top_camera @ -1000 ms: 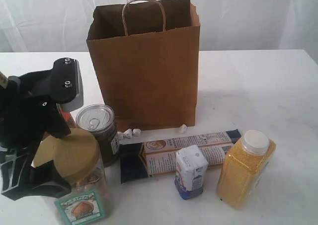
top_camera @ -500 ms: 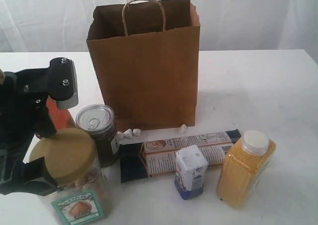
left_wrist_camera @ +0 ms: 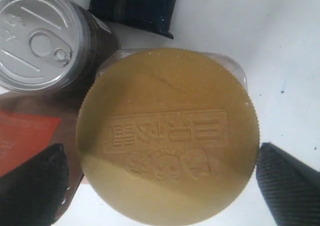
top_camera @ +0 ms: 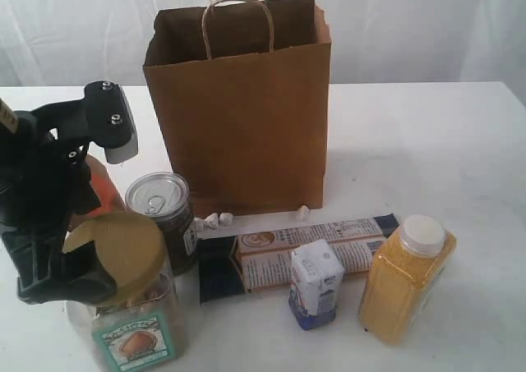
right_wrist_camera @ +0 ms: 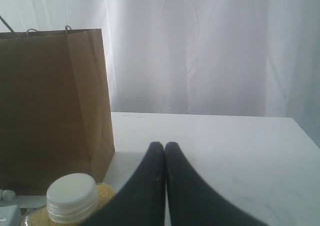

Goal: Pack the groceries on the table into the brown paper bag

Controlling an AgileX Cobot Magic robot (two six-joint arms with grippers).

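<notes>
**Exterior view:** The left tool (top_camera: pixel 90 216) stands wide open astride the clear jar with tan lid (top_camera: pixel 131 323), at the near left of the bench (top_camera: pixel 427 142). The dark pull-tab can (top_camera: pixel 160 204) is just beside the jar, and the orange-brown pouch (top_camera: pixel 103 191) is largely hidden behind the arm. A closing finger could shove the can or pinch the pouch. The brown paper bag (top_camera: pixel 246 117) stands upright behind, its inside unseen. The long navy packet (top_camera: pixel 304 249), small white-blue carton (top_camera: pixel 316 282) and yellow-grain bottle with white cap (top_camera: pixel 407 282) wait in front of it.

**Left wrist view:** The fingers (left_wrist_camera: pixel 287 178) flank the wide lid without touching it. The lid hides the jar's body, so how deep they sit cannot be told. A shallow grip on the lid alone might slip.

**Right wrist view:** The right tool (right_wrist_camera: pixel 165 156) is pressed shut and empty above the bench, near the bottle and bag. The bottle is cut off below.
</notes>
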